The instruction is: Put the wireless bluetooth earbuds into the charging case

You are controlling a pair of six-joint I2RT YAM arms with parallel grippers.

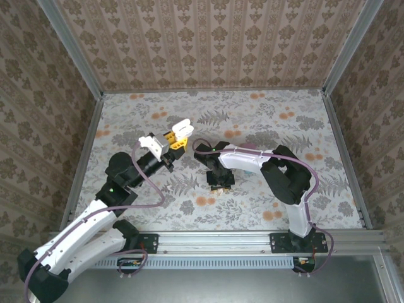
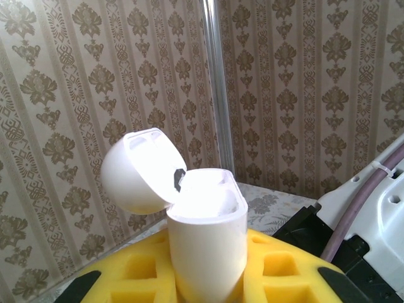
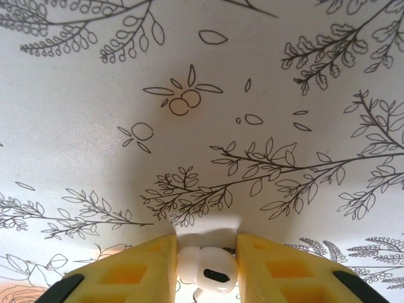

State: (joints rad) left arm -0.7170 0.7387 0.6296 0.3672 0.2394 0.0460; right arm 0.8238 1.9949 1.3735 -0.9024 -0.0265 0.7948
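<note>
My left gripper (image 1: 178, 140) is raised above the table and shut on a white charging case (image 1: 182, 128). In the left wrist view the case body (image 2: 207, 240) stands upright between the yellow pads (image 2: 284, 271), with its domed lid (image 2: 136, 170) flipped open to the left. My right gripper (image 1: 221, 183) points down at the floral table near the centre. In the right wrist view a white earbud (image 3: 211, 268) with a dark oval vent sits between the yellow pads (image 3: 136, 271), touching both, just above the tabletop.
The floral tablecloth (image 1: 252, 120) covers the whole table. Patterned walls and a metal frame (image 1: 91, 158) enclose it on three sides. The two grippers are close together near the centre; the right arm (image 2: 372, 208) shows at the edge of the left wrist view.
</note>
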